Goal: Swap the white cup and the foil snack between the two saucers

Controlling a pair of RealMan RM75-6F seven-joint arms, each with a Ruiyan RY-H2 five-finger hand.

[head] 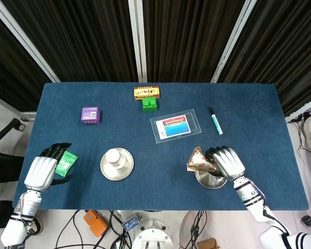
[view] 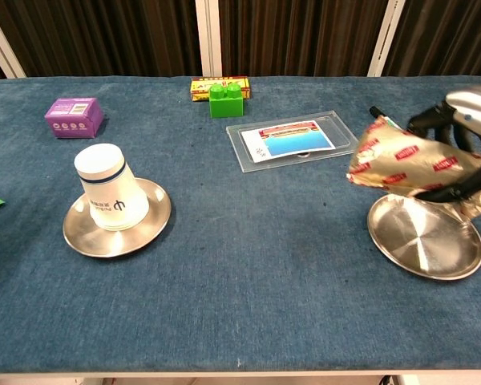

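Above the right-hand saucer (view: pixel 423 238), the right hand (head: pixel 227 161) grips the foil snack (view: pixel 413 167) and holds it clear of the metal, with the packet's lower edge hanging just over the dish. The fingers (view: pixel 433 120) wrap the rear half of the packet, so its free end juts toward the middle of the surface (view: pixel 248 257). This carry position suits a straight lowering onto the bare dish beneath; judged from the layout, the snack is at its destination and only the set-down and release remain for this half of the swap.

The snack is a crumpled pouch of gold foil printed with small red labels. It is creased and looks light, so it will probably deform under grip and may settle unevenly on the shallow dish.

Further left, the white cup (view: pixel 111 187) stands upside down on the other saucer (view: pixel 116 228), a dark band near its top and a dark logo on its side. It is not yet moved, so that half of the task is outstanding.

At the far left edge, the left hand (head: pixel 41 168) hovers with fingers loosely spread above a green packet (head: pixel 66 163), well clear of it and holding nothing.

Well behind the saucers lie a clear card sleeve (view: pixel 295 139), a marker (head: pixel 215 121), a green brick (view: pixel 225 101) and a purple box (view: pixel 74 117).
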